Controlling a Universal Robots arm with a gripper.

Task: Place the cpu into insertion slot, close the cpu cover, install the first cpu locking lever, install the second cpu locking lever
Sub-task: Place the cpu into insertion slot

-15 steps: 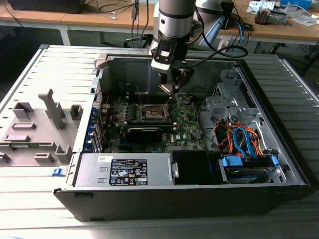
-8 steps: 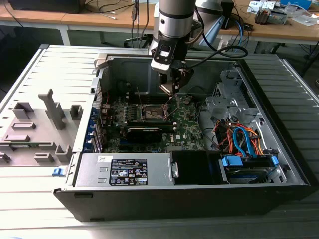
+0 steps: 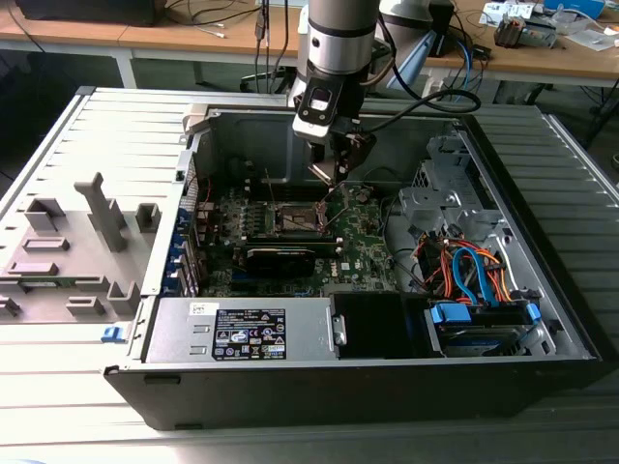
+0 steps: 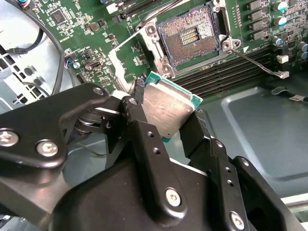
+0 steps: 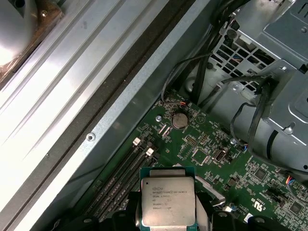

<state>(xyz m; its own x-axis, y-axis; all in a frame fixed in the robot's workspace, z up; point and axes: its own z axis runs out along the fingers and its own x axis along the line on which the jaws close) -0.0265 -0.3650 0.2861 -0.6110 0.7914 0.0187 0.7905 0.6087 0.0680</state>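
Black fingers (image 4: 144, 139) of the end effector (image 4: 166, 118) are sitting closest to the lens in the second wrist view, clamping the cpu (image 4: 169, 107) by two opposite edges with its silver-grey top facing the camera. The chip is hanging clear above the motherboard (image 4: 86, 29), touching nothing but those fingers. Ahead of the end effector, past the chip's far corner, the insertion slot (image 4: 187, 36) is lying bare with its pin field showing, well apart from the chip. Just beside the slot the cpu cover (image 4: 119, 67) is standing raised, and a locking lever (image 4: 255, 61) is lying unlatched along the slot's other side. In the exterior view the end effector (image 3: 334, 172) is hovering inside the open computer case (image 3: 542, 290), with the insertion slot (image 3: 295, 218) lying below it and off toward the exterior view's left. The chip's edges are running at an angle to the slot's rim, so I am judging that both offset and rotation are separating the two.
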